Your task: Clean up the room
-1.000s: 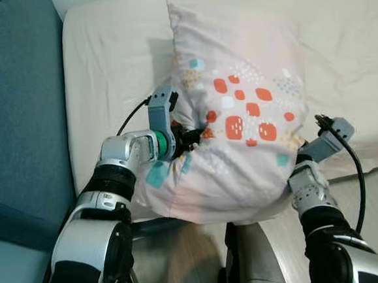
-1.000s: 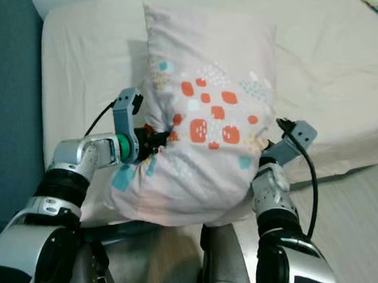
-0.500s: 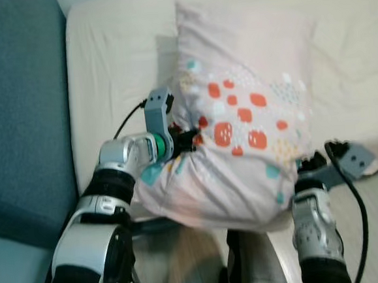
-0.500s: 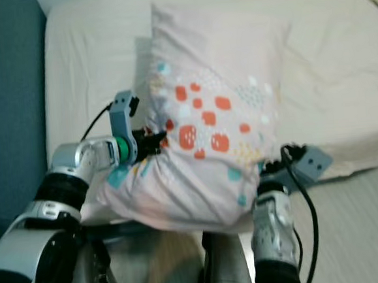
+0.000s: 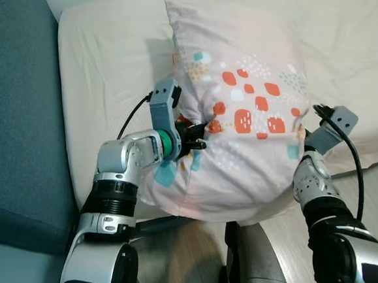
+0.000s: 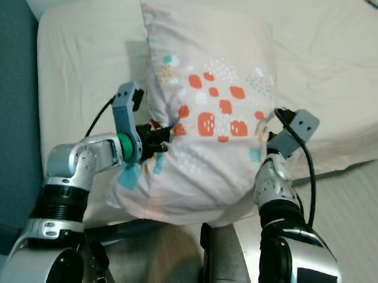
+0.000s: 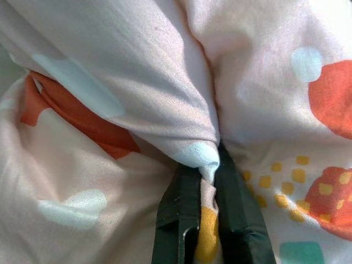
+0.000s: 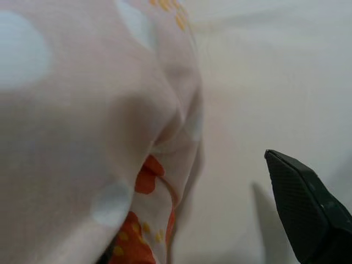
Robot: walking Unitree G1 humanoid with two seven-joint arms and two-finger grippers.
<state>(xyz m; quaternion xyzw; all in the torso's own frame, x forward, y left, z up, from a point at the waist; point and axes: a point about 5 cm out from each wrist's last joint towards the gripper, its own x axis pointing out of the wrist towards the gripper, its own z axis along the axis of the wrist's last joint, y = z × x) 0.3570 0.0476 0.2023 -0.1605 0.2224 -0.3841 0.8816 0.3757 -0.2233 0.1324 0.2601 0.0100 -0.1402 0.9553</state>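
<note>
Your left gripper [image 5: 198,131] is clamped on a fold of the pillow [image 5: 242,111]; in the left wrist view you can see the two black fingers [image 7: 179,217] pressed together with a ridge of the patterned fabric pinched between them. The pinch sits on the pillow's left edge, about halfway along its length. Your right gripper [image 8: 308,212] is at the pillow's right edge, just beside the fabric; the right wrist view gives you one black finger standing clear of the cloth, with the other hidden behind the pillow, so you cannot tell whether it is open or closed.

The pillow is pale pink with orange, teal and white patches. It lies on the cream bed sheet [image 5: 105,69] near the mattress's front edge, its near end bulging over that edge toward you. Its long axis runs away from you, the far end pointing up the bed. A blue upholstered surface [image 5: 17,116] stands along the bed's left side.
</note>
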